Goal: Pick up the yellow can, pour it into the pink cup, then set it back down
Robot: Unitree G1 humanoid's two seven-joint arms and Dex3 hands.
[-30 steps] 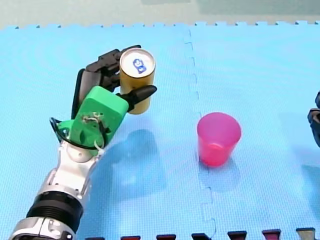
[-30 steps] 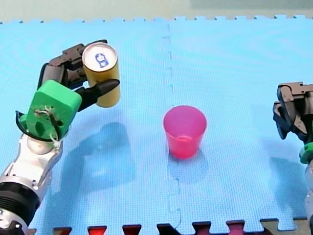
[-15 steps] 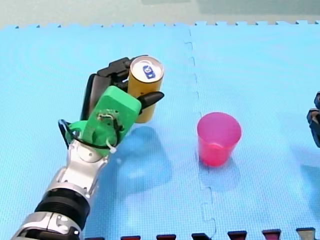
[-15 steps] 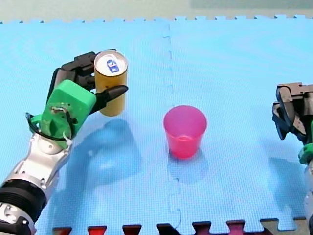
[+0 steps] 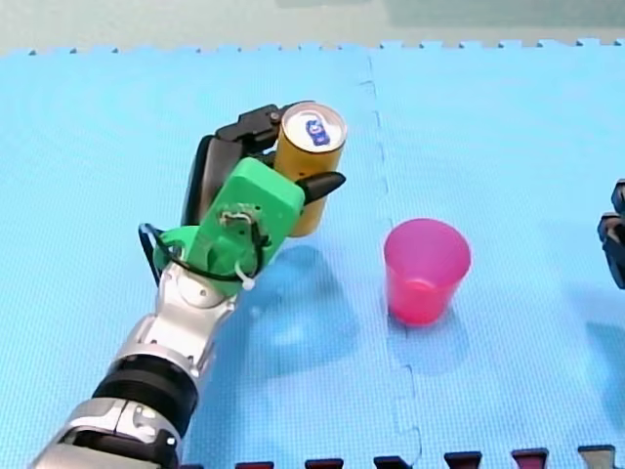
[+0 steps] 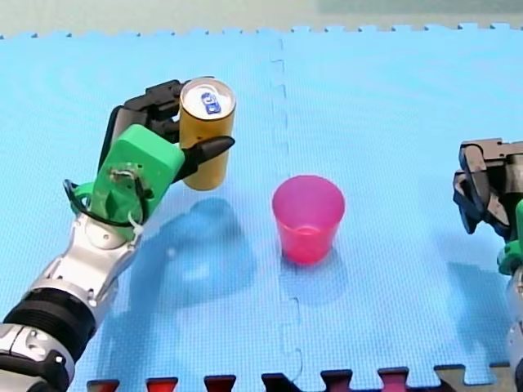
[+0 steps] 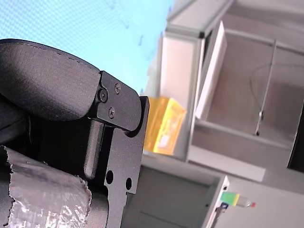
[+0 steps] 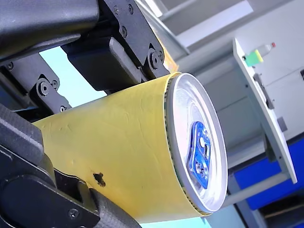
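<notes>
Clasping yellow can [image 6: 206,140], left robot hand [image 6: 149,157] hangs near pink cup [image 6: 308,217] — right robot hand [image 6: 488,193], grip unclear, apart.

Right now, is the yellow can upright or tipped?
Upright: the left hand holds the yellow can, top facing up, left of the pink cup. The right hand is far right.

The left arm [image 6: 78,269] enters at the near left corner of the blue foam mat [image 6: 368,98] and angles forward and inward. The left hand [image 6: 155,135] is over the mat's left half. Its black fingers [image 8: 42,14] are closed around the yellow metal can [image 6: 208,151], thumb on the near side, and hold it nearly upright. The right hand [image 6: 489,194] is at the mat's right edge.
</notes>
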